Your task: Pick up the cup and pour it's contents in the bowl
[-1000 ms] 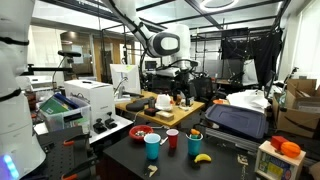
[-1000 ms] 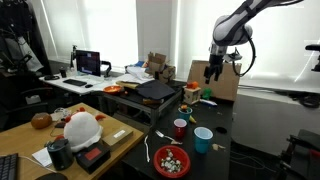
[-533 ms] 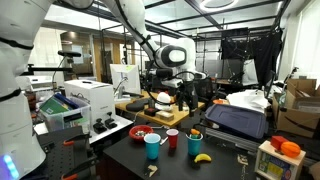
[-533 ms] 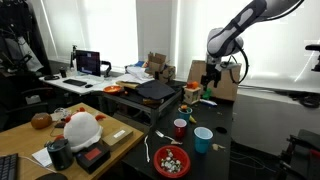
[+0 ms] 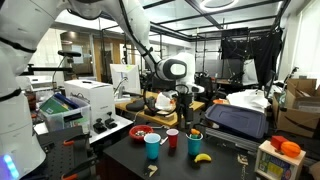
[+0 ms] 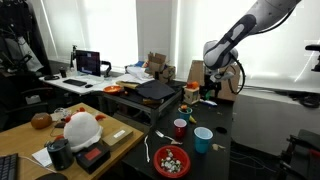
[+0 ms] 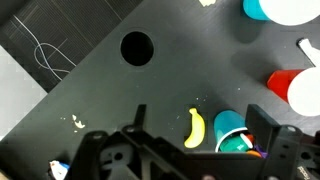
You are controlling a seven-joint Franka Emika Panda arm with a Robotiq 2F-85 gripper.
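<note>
The gripper [image 7: 190, 152] is held wide open above the cup [image 7: 231, 127]. Not lined up, the cup could be tipped by 1 finger.

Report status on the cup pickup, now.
Tool open, empty, up above the cup. Cup upright, ungrasped. Banana lies close beside it; red cup and teal cup stand nearby.

Teal-blue cup [image 5: 195, 146] — red bowl [image 5: 135, 133] — yellow banana [image 5: 202, 157].
</note>
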